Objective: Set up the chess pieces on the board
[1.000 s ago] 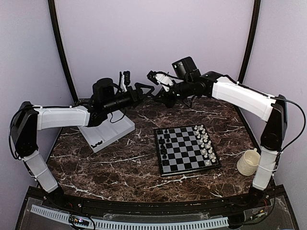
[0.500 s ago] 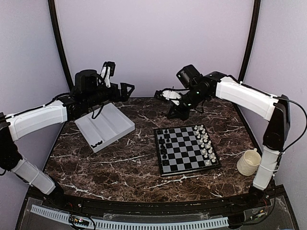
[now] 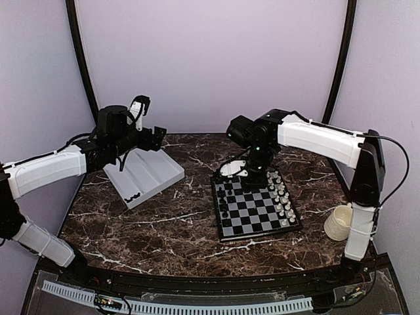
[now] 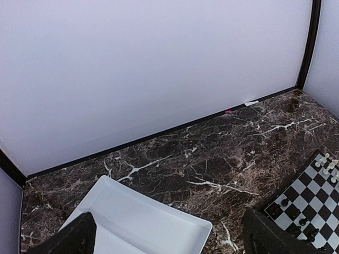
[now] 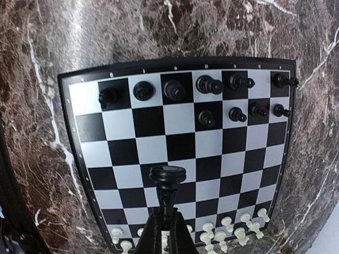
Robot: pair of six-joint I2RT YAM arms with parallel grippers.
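The board (image 3: pixel 257 211) lies right of the table's centre. Several black chess pieces (image 3: pixel 225 197) stand along its left side, and they show in two rows in the right wrist view (image 5: pixel 212 84). My right gripper (image 3: pixel 254 178) hangs above the board's far edge. It is shut (image 5: pixel 168 214) on a black piece (image 5: pixel 168 175), held base outward over the board's middle squares (image 5: pixel 180 132). A few black pieces (image 3: pixel 133 195) lie in the tray's near corner. My left gripper (image 3: pixel 156 133) is open and empty (image 4: pixel 167 241) above the tray's far end.
The white two-compartment tray (image 3: pixel 151 172) sits at the back left, and its far corner shows in the left wrist view (image 4: pixel 137 219). White chessmen (image 3: pixel 281 195) line the board's right side. A cream cup (image 3: pixel 340 222) stands at the right edge. The back wall is close.
My right arm came from the back of the table down and forward over the board, holding the black piece. My left arm drew back to the left, over the tray.
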